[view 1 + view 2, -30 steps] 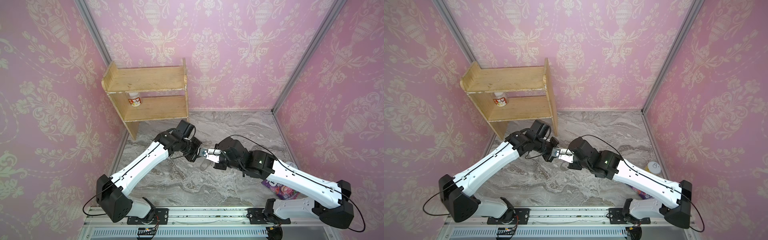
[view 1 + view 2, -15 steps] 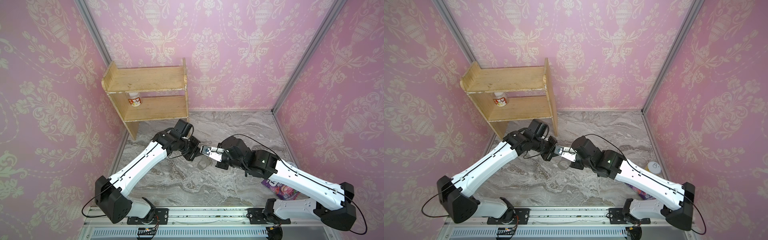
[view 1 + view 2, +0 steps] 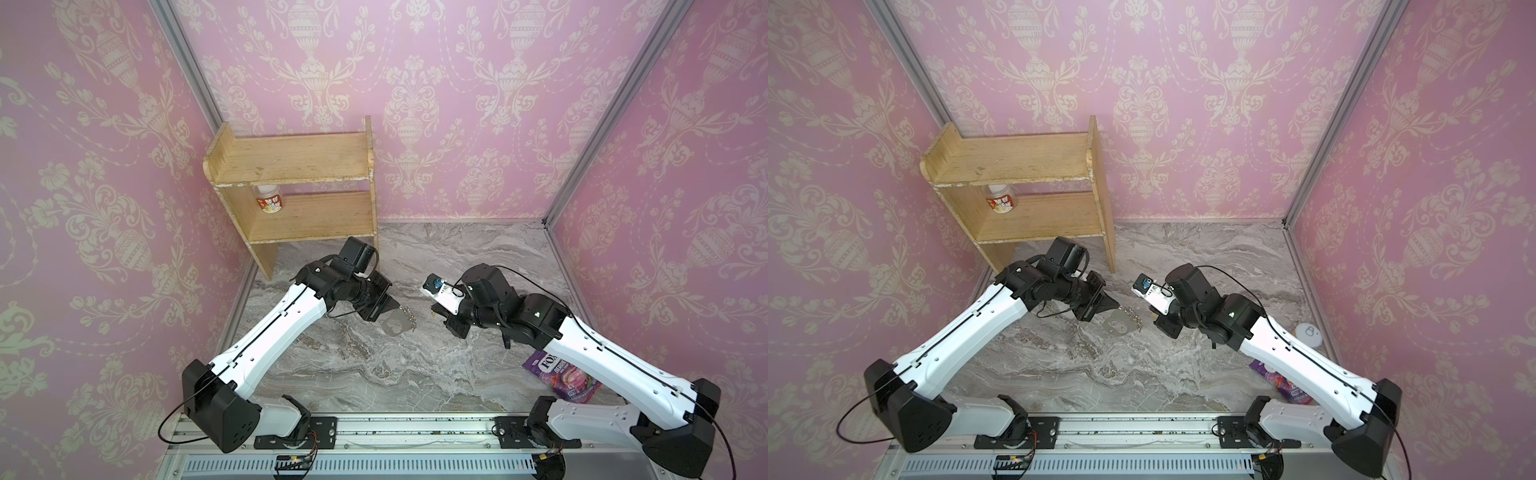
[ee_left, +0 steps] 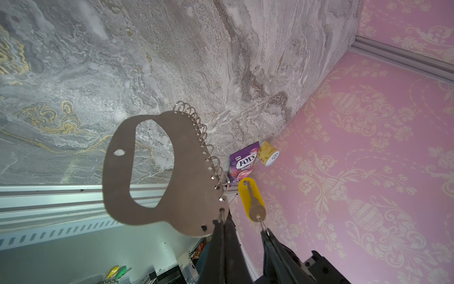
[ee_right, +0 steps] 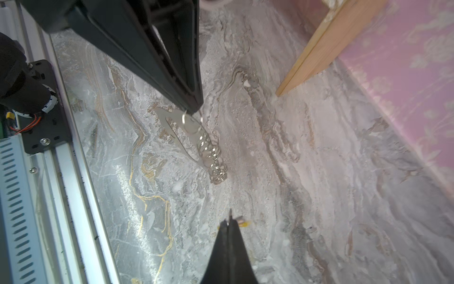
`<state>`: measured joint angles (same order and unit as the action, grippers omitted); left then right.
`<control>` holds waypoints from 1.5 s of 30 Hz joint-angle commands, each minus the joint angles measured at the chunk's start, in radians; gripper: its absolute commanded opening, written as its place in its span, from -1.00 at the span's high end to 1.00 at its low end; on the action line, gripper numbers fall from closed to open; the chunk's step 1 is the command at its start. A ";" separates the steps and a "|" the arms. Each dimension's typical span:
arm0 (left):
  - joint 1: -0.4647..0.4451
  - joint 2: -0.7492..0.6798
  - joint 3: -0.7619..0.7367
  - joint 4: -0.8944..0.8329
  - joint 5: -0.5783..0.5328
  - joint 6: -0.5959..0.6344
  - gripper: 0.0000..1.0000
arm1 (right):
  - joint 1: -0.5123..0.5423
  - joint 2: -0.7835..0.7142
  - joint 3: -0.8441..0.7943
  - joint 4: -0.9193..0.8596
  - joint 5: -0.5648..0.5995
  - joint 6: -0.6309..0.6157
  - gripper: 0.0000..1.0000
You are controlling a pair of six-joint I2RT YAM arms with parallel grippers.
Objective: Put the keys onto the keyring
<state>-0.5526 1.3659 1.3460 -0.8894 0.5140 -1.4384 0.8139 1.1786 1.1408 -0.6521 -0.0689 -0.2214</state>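
Note:
The keyring (image 4: 147, 177), a flat grey plate with an oval cut-out and a row of silver rings (image 4: 206, 137) along one edge, hangs above the marble floor. My left gripper (image 4: 222, 221) is shut on a ring at the plate's end. In both top views the plate (image 3: 397, 326) (image 3: 1121, 324) hangs just below the left gripper (image 3: 388, 309) (image 3: 1115, 307). The keys (image 4: 253, 199), a silver key on a yellow tag, hang from my right gripper (image 5: 229, 221), shut on their small ring. The right gripper (image 3: 436, 311) (image 3: 1156, 318) stands apart from the plate, to its right.
A wooden shelf (image 3: 299, 187) stands at the back left with a small jar (image 3: 270, 201) on its lower board. A purple candy bag (image 3: 557, 374) (image 4: 243, 162) and a yellow can (image 4: 269, 153) (image 3: 1309, 332) lie near the right wall. A metal rail (image 3: 374, 432) runs along the front.
The two grippers were tip to tip; my right gripper has drawn back to the right with the keys, leaving a gap. The left gripper still holds the plate.

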 commanded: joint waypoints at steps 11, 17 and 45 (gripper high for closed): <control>0.019 -0.001 0.025 -0.058 -0.022 0.094 1.00 | -0.041 -0.049 -0.129 0.087 -0.190 0.213 1.00; 0.017 -0.007 0.017 -0.037 -0.001 0.088 1.00 | -0.076 -0.100 -0.178 0.183 -0.295 0.263 1.00; -0.061 0.071 0.152 -0.042 0.045 0.164 1.00 | -0.126 -0.151 -0.137 0.266 -0.454 0.163 1.00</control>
<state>-0.6064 1.4261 1.4731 -0.9119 0.5446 -1.3151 0.6930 1.0245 0.9668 -0.3656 -0.5102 -0.0189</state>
